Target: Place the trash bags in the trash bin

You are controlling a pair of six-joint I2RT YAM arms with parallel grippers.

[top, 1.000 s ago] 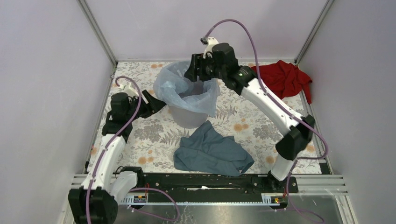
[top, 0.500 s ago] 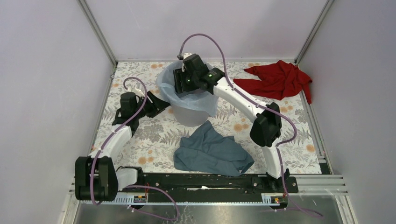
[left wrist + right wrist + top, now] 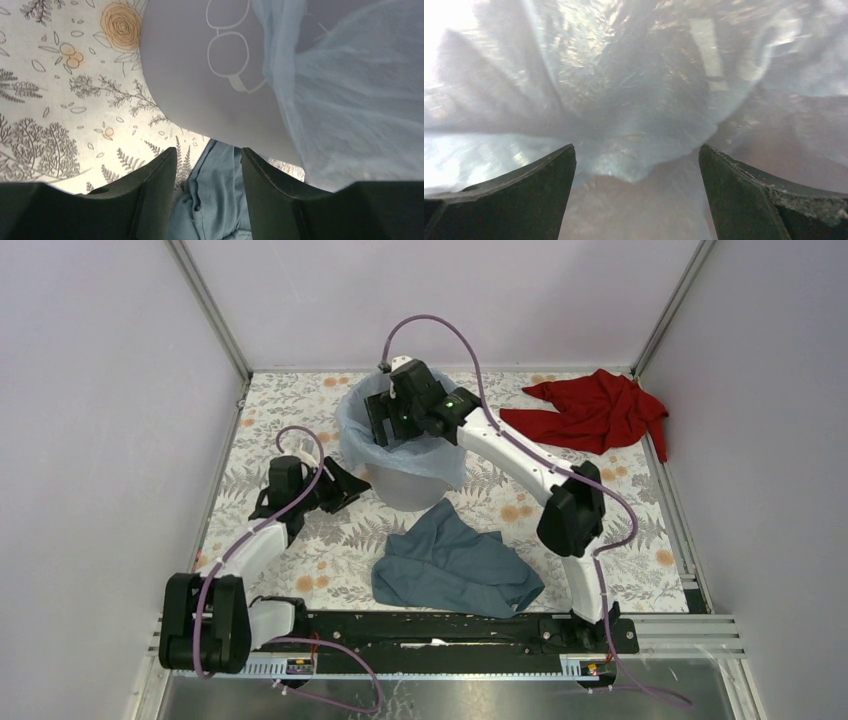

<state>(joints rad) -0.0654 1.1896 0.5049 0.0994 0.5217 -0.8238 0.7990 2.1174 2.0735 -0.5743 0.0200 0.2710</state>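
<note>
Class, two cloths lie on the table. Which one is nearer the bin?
The slate-blue cloth. It lies just in front of the bin, while the red cloth sits well apart in the far right corner.

Slate-blue cloth: crumpled, near centre of table | red cloth: bunched at far right corner, well apart from the blue | floral table cover: grey leaves, orange blossoms, under both
</note>
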